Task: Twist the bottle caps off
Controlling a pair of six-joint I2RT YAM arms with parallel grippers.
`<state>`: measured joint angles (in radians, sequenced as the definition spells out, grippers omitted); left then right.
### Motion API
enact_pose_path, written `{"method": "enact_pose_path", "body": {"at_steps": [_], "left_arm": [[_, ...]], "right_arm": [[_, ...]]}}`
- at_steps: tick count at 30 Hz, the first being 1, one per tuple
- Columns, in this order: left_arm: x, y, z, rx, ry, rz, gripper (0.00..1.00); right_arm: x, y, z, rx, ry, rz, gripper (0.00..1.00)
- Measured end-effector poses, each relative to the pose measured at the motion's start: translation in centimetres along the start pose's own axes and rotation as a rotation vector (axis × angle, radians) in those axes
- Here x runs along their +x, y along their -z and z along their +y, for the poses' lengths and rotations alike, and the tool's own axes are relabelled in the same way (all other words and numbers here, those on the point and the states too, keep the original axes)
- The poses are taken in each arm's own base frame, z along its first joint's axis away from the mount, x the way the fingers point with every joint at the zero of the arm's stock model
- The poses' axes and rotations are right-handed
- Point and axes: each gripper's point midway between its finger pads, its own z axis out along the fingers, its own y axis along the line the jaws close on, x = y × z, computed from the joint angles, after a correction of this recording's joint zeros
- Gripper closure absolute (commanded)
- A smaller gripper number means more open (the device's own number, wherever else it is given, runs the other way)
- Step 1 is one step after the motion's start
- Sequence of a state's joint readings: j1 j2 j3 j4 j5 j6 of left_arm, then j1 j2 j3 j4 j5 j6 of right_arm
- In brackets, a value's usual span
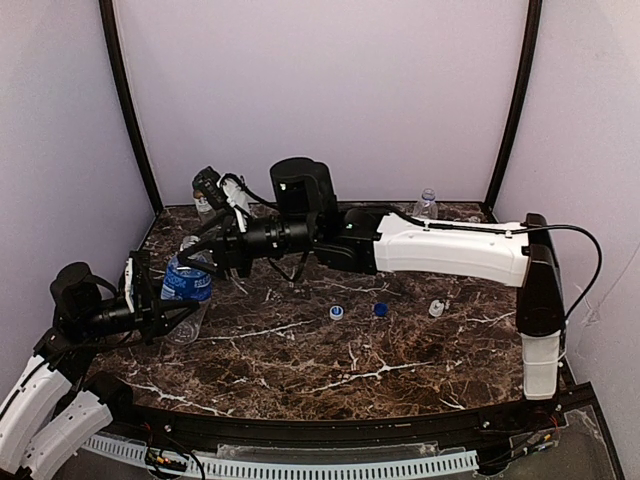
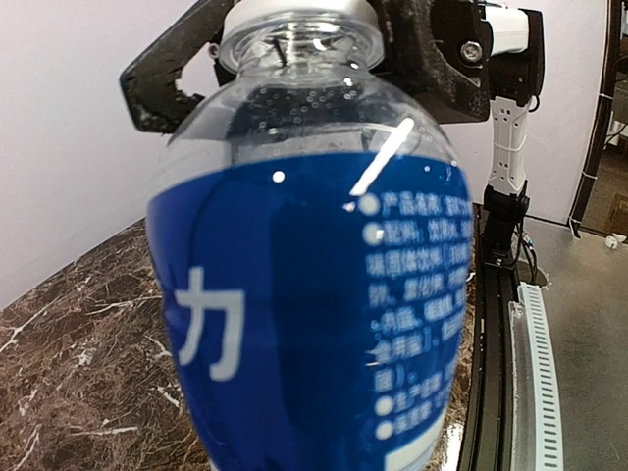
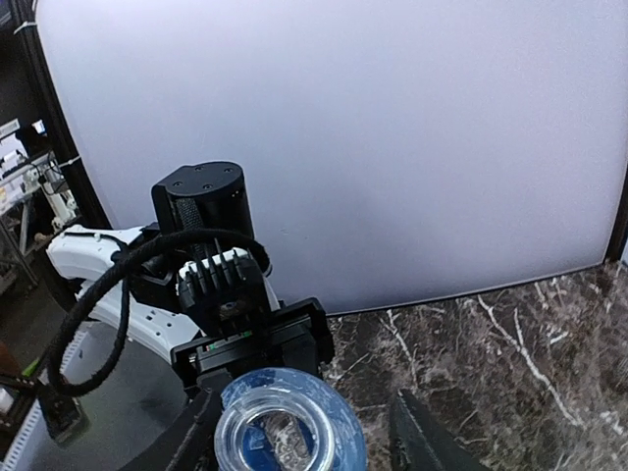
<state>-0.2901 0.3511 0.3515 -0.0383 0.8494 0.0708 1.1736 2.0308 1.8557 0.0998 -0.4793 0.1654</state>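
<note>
Top external: bottle (image 1: 187, 285) near left edge

Robot lab test cell, not a home. Two robot arms, left arm (image 1: 30, 400) and right arm (image 1: 450, 250), bolted at the near edge of a marble-pattern bench (image 1: 400, 385). Plain pale panels (image 1: 320, 90) on black frame poles (image 1: 127, 110) box it in on three sides. White slotted cable duct (image 1: 300, 466) along the front. Right wrist view catches racks and gear (image 3: 29, 186) outside the enclosure.
</note>
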Motion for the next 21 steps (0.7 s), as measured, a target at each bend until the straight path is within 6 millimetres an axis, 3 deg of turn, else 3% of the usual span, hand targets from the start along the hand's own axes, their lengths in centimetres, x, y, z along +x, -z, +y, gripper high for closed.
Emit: {"method": "enact_pose_path", "body": {"at_steps": [2,6,8,10,11,13,18,21], "left_arm": [[0.0,0.0,0.0,-0.001,0.002,0.001,0.84],[0.0,0.0,0.1,-0.004,0.002,-0.002,0.84],[-0.1,0.0,0.2,-0.010,0.000,-0.004,0.84],[-0.1,0.0,0.4,-0.021,0.001,-0.002,0.74],[-0.1,0.0,0.4,-0.023,0.000,-0.002,0.45],[-0.1,0.0,0.5,-0.026,-0.005,-0.002,0.07],[-0.1,0.1,0.9,-0.051,0.001,-0.001,0.01],[0.0,0.1,1.6,-0.089,0.005,0.001,0.01]], "right_arm": [[0.0,0.0,0.0,0.001,-0.013,0.001,0.64],[-0.4,0.0,0.1,-0.006,-0.014,-0.008,1.00],[-0.5,0.0,0.2,-0.008,-0.015,-0.007,1.00],[-0.4,0.0,0.2,-0.007,-0.017,-0.004,1.00],[-0.4,0.0,0.1,-0.006,-0.018,-0.002,1.00],[-0.4,0.0,0.1,-0.005,-0.017,-0.003,1.00],[-0.1,0.7,-1.3,0.070,-0.015,0.017,1.00],[0.7,2.3,-3.5,0.179,-0.030,0.055,1.00]]}}
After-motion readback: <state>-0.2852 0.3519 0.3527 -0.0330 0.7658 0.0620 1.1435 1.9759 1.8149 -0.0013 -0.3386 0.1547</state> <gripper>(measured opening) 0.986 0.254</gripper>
